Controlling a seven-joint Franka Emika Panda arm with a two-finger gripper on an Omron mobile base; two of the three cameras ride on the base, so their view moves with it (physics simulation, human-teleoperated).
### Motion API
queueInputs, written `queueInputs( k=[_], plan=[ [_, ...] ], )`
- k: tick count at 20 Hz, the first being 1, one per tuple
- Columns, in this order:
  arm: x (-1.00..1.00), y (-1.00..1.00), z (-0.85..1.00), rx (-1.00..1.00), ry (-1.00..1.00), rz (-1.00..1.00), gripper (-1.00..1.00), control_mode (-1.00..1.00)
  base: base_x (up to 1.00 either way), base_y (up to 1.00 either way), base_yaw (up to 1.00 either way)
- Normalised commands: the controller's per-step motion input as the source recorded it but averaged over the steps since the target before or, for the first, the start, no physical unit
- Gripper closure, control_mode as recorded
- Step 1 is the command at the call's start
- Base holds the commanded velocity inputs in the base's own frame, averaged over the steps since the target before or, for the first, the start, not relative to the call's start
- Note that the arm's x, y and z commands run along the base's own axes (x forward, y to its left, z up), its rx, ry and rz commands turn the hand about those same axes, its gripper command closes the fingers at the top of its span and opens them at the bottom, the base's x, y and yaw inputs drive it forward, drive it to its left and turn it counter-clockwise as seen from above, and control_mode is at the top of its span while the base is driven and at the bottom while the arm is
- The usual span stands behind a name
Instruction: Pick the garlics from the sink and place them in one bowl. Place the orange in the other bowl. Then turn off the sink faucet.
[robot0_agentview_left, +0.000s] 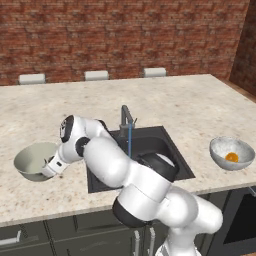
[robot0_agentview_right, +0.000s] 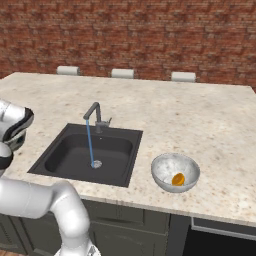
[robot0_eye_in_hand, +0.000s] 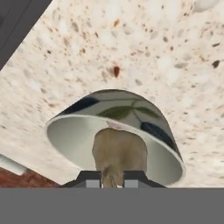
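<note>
My gripper (robot0_eye_in_hand: 113, 178) is shut on the dull brown garlic (robot0_eye_in_hand: 119, 151), which hangs just over the hollow of the dark-patterned green-grey bowl (robot0_eye_in_hand: 65, 135). In the left base view the hand (robot0_agentview_left: 52, 167) sits at the right rim of that bowl (robot0_agentview_left: 27, 161), on the counter left of the sink (robot0_agentview_left: 172, 150). The orange (robot0_agentview_left: 231, 157) (robot0_agentview_right: 178, 179) lies in the mottled whitish bowl (robot0_agentview_left: 220, 146) (robot0_agentview_right: 162, 167), right of the sink (robot0_agentview_right: 65, 155). A thin blue stream of water (robot0_agentview_right: 90, 142) runs from the dark faucet (robot0_agentview_left: 125, 117) (robot0_agentview_right: 95, 114) into the basin.
A round metal drain ring (robot0_agentview_right: 96, 163) sits under the stream. The speckled counter (robot0_agentview_left: 190, 105) stretches back to a brick wall. My own arm (robot0_agentview_left: 125, 170) crosses the left half of the sink. Dark cabinets (robot0_agentview_right: 130, 225) run below the counter's front edge.
</note>
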Motion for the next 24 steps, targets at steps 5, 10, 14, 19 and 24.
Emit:
queueInputs(
  k=[5,10,14,19,24],
  plan=[
    [0.65,0.66,0.45,-0.29,0.31,0.13,1.0,-1.0,0.0,0.0,0.0],
    [0.54,0.49,0.92,-0.28,0.28,0.14,1.0,-1.0,0.0,0.0,0.0],
    [0.57,0.73,0.53,-0.34,0.41,0.14,-1.0,-1.0,0.0,0.0,0.0],
    [0.28,0.61,0.88,-0.32,0.35,0.17,-1.0,-1.0,0.0,0.0,0.0],
    [0.01,0.09,1.0,-0.23,0.2,0.16,-1.0,-1.0,0.0,0.0,0.0]
  ],
)
